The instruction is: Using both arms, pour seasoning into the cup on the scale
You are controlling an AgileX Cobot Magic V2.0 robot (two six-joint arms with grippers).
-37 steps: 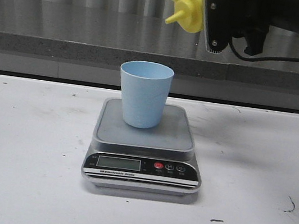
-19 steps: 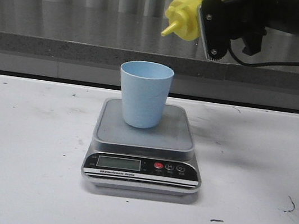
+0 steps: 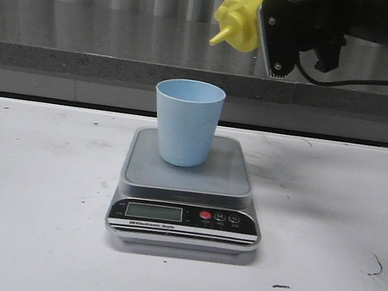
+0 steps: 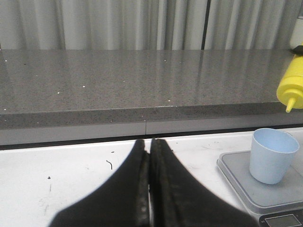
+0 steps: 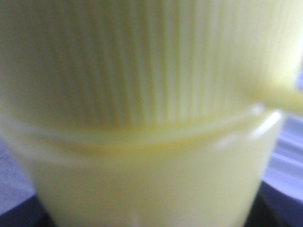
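**One relation governs the pour: nozzle tip vs. cup mouth**

One arm carries the load. I have the tall yellow plastic squeeze bottle [image 3: 246, 15] in the right gripper [image 3: 282, 34], held high just right of the middle of the front view. Bottle long axis is tilted, nozzle pointing down and to the left, toward the cup side. In the right wrist view the ribbed yellow cap fills the frame, so the pads themselves are hidden; going by the front view, I judge the fingers are clamped on the bottle body.

The small pale blue plastic tumbler [image 3: 187, 121] stands upright on the platform of the flat silver-grey digital scale [image 3: 187, 189], which sits on the white table [image 3: 27, 222]. Cup looks empty in the left wrist view.

Key geometry: nozzle tip sits above the cup and slightly to its right, well apart in height. I cannot tell front-to-back offset from these views.

The left gripper [image 4: 150, 189] is high over the table, left of the scale, fingers pressed together, holding nothing. The right arm is nearer for the pour.

Est. next req.: bring tip over cup mouth, then increase tilt. Risk: spill onto platform if tip is short of rim.
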